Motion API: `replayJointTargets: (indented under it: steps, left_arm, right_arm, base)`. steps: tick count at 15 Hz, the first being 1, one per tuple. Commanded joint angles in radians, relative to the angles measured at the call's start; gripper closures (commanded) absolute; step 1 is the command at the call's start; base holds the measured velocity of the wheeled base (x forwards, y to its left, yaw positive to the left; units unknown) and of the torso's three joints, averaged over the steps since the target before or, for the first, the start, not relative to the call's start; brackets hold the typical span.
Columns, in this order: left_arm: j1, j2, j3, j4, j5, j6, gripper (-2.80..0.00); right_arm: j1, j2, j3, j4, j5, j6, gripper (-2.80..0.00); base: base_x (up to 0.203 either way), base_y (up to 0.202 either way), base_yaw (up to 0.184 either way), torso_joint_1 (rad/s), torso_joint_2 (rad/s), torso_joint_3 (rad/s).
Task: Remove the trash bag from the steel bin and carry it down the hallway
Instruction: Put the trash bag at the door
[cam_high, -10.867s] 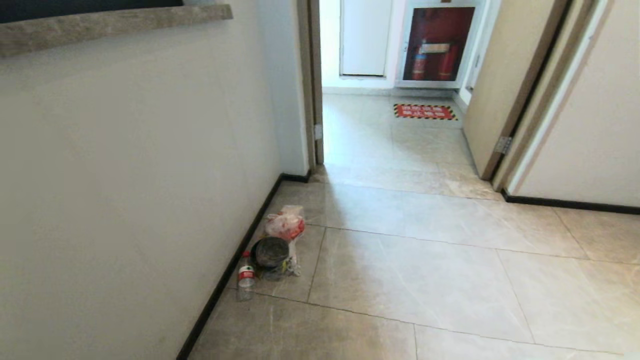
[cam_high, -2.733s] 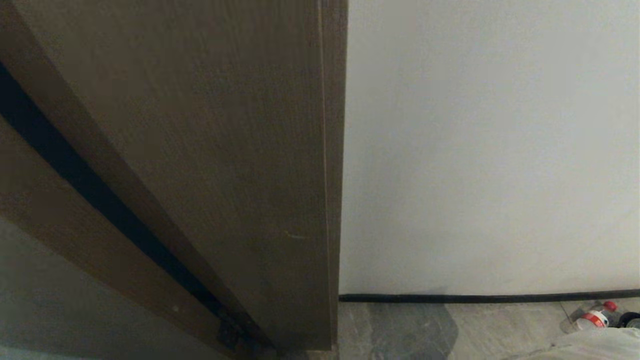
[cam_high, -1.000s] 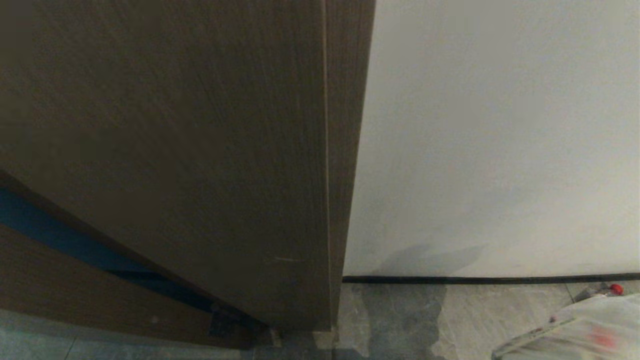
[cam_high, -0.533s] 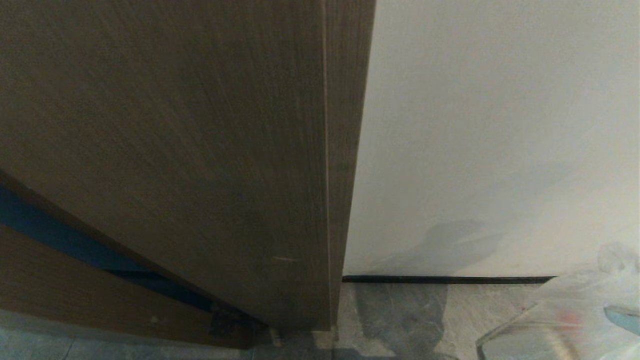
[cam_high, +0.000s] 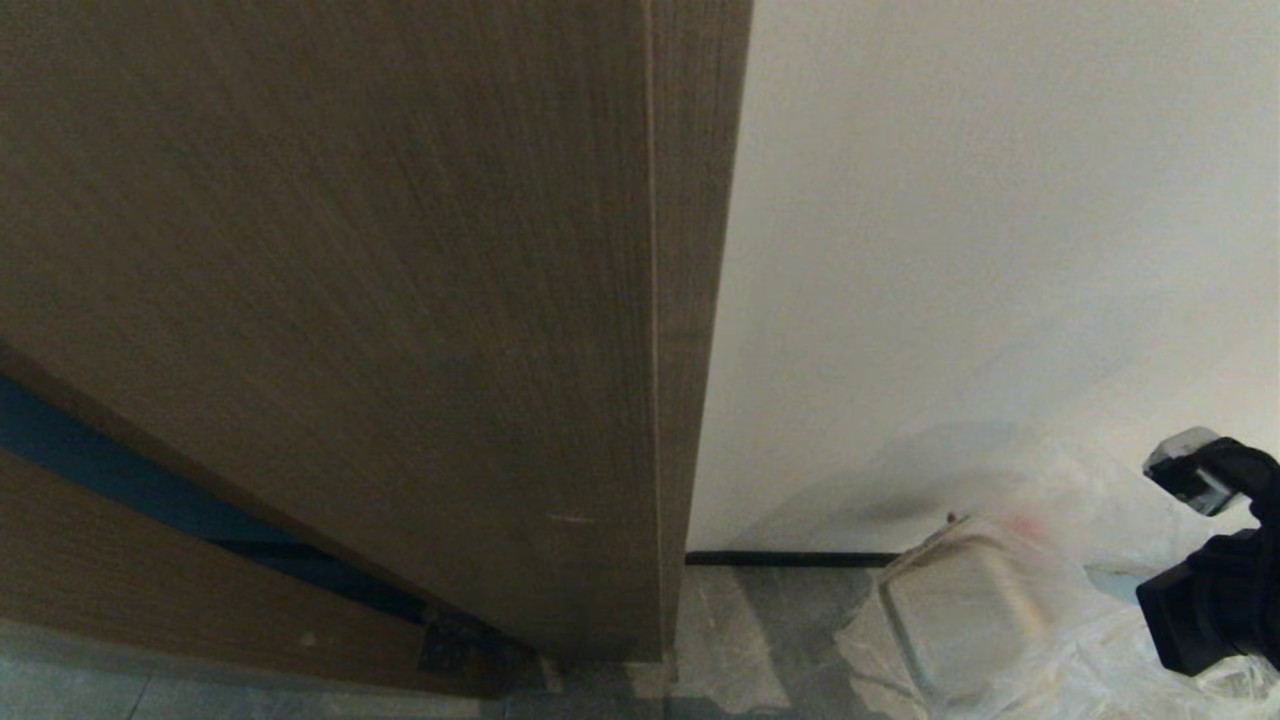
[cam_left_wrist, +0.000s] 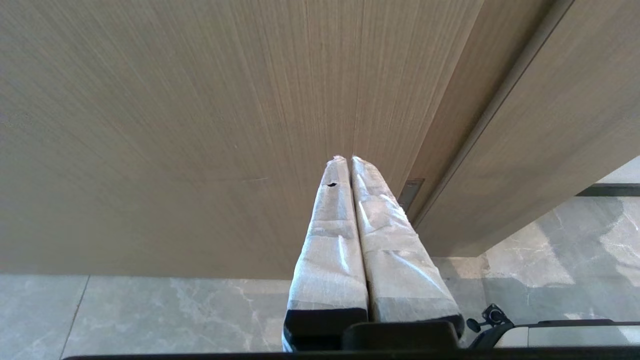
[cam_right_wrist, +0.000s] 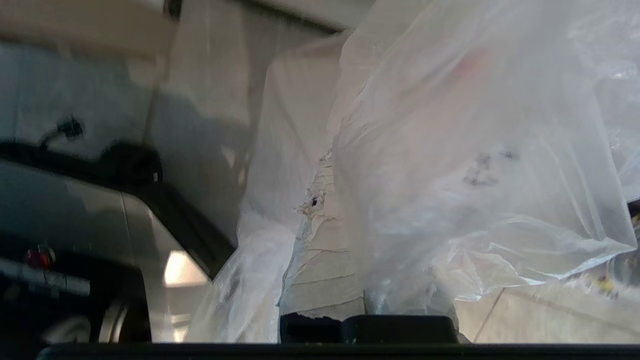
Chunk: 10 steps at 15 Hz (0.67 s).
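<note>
Door panel (cam_high: 350, 300): brown wood veneer, fine straight grain, matt. 
Wall (cam_high: 1000, 200): white painted plaster, smooth, matt; black baseboard (cam_high: 790, 558) along its foot. 
Floor (cam_left_wrist: 150, 310): grey-beige marble-look tile, glossy, veined. 
Trash bag (cam_high: 1000, 560): thin clear plastic film, crinkled, faintly shiny; a flat tan piece (cam_high: 960, 610) shows through. 
Left claw (cam_left_wrist: 348, 162): fingers wrapped in whitish glossy tape, wrinkled. 
Right claw (cam_high: 1195, 470): black matt plastic housing.

The door (cam_high: 350, 300) is showing brown wood grain; the wall (cam_high: 1000, 200) white; the floor tiles (cam_left_wrist: 150, 310) grey marbled; the trash bag (cam_high: 1000, 600) clear, containing a tan piece.
</note>
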Motion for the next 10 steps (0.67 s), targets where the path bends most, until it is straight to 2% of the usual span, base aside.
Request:
replayJointTargets:
  steps: [1,10]
  left_arm:
    - [0.0,0.0,0.002,0.0,0.0,-0.001,0.0]
    - [0.0,0.0,0.002,0.0,0.0,-0.001,0.0]
  right_arm:
    - [0.004,0.044,0.007,-0.003,0.001,-0.003,0.0]
    - [0.02,0.056,0.047,-0.055,0.0,-0.003,0.0]
  base:
    - [0.0,0.0,0.0,0.0,0.0,0.0]
    - [0.0,0.0,0.0,0.0,0.0,0.0]
